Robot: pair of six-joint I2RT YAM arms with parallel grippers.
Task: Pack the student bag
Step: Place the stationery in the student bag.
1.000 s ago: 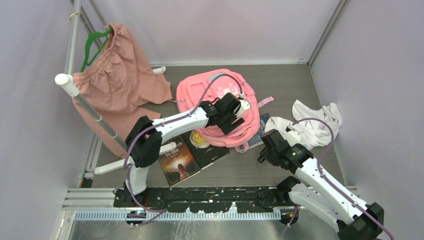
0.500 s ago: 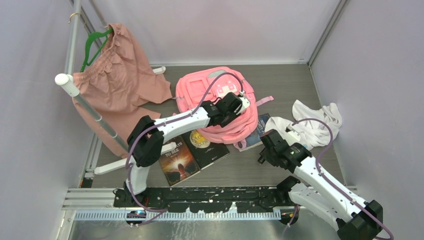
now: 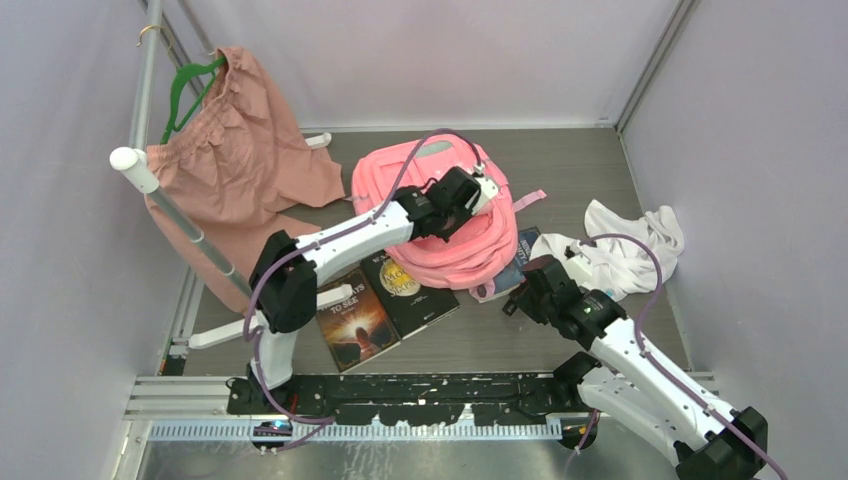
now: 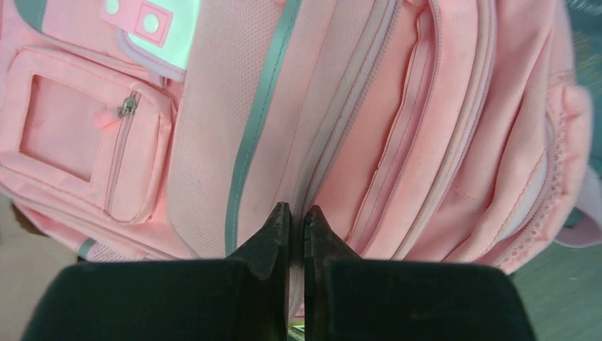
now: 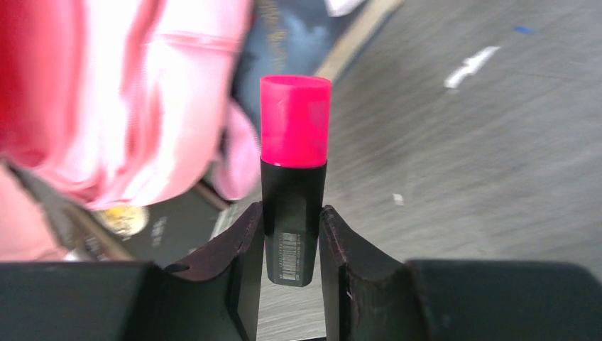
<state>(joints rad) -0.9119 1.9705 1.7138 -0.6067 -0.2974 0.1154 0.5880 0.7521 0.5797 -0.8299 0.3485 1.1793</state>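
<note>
Top external: left arm (image 3: pixel 350 240) outstretched, left gripper (image 3: pixel 468 202) pinching student bag (image 3: pixel 470 252).

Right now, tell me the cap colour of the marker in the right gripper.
Bright pink cap, black barrel; best in the right wrist view.

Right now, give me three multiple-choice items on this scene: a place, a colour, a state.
1. The white cloth lies where from the student bag? A left, B right, C on top.
2. The marker has a cap that is: A pink, B green, C blue.
3. The left pincer is: A wide open, B shut on the bag, C holding a book.
Answers: B, the top view shows it on the bag's right; A, bright pink over black; B, its tips pinch the pink fabric.
</note>
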